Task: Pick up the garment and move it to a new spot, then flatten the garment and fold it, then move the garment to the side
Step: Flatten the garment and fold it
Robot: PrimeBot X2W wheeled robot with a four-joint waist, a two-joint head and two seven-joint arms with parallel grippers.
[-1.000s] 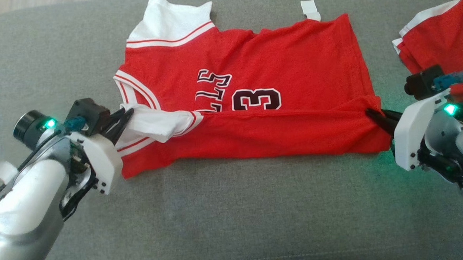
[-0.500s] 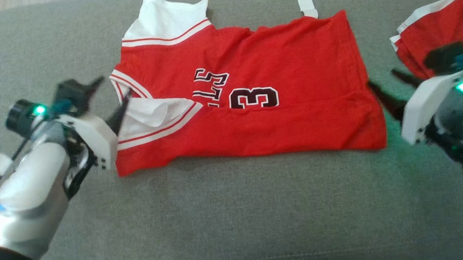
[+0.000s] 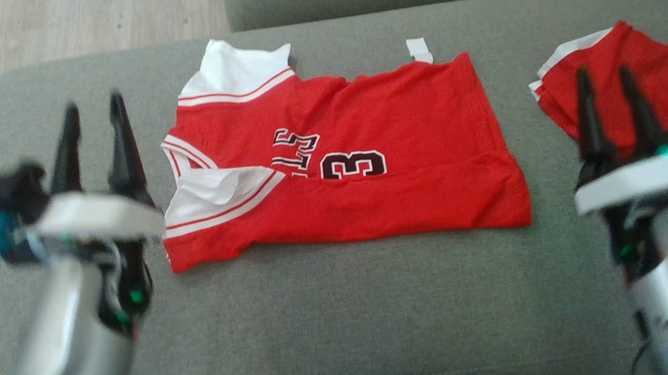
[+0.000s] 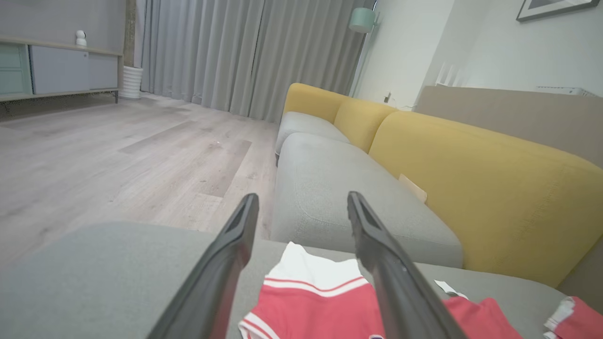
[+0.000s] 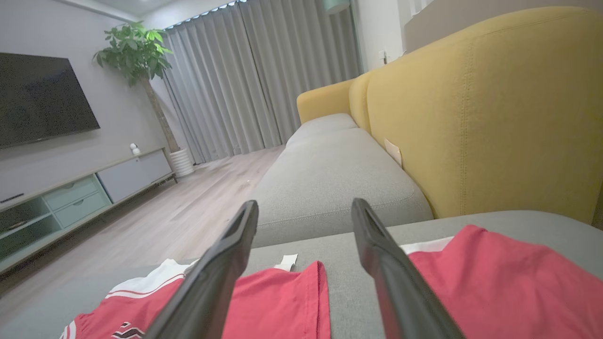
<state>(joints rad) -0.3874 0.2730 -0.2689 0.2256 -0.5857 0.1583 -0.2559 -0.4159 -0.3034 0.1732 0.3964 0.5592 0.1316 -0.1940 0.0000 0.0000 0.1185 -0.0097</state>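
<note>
The garment (image 3: pixel 366 151), a red jersey with white sleeves and a dark number 3, lies spread on the grey cushion (image 3: pixel 340 313) with its near edge folded over. In the wrist views its white sleeve (image 4: pixel 306 270) and red hem (image 5: pixel 282 301) show low in the picture. My left gripper (image 3: pixel 94 111) stands open to the left of the jersey, fingers pointing level forward, holding nothing. On the other side my right gripper (image 3: pixel 609 84) is open too, apart from the jersey's hem and in front of a second red garment (image 3: pixel 620 81).
The second red and white garment (image 5: pixel 494 282) lies bunched at the cushion's right. A small white tag (image 3: pixel 419 50) lies behind the jersey. Beyond are a grey seat (image 4: pixel 339 188), yellow backrests (image 4: pixel 471 179) and wooden floor (image 3: pixel 74 29) at the left.
Both grippers opened and let go of the jersey's folded edge, then rose and turned fingers level forward. The fold now rests flat. The head camera tilted, shifting the picture down.
</note>
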